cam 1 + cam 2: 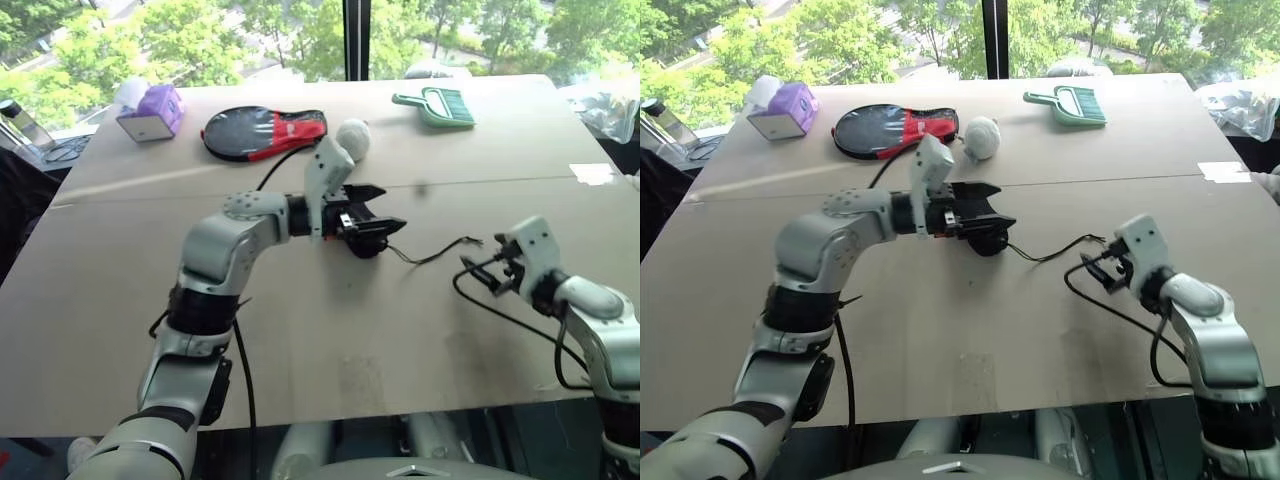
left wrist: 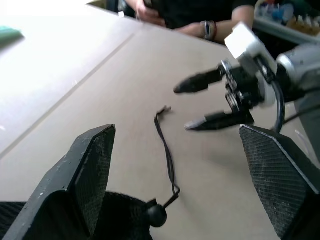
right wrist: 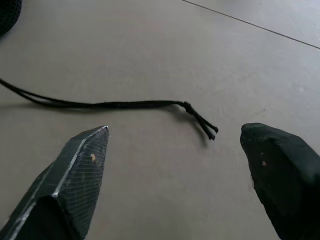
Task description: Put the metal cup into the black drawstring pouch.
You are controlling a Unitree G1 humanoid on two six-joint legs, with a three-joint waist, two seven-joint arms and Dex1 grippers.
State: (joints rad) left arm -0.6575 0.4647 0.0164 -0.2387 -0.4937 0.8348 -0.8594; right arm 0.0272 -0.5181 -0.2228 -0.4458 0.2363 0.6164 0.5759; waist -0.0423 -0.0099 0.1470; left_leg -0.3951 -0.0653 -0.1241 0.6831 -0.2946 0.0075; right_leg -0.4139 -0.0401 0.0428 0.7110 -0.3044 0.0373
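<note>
Window-side tan table (image 1: 330, 350): black drawstring pouch (image 1: 989, 238) under L gripper (image 1: 982, 207), jaws wide, R gripper (image 1: 1100, 270) wide near cord (image 3: 125, 104) end; metal cup prob. inside pouch, hidden; next: confirm, pull cord.

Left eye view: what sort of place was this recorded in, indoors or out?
Probably an indoor lab or office upstairs: a large brown table stands against a window looking down on treetops. A seated person waits at the table's edge, and test items like a paddle cover lie about.
</note>
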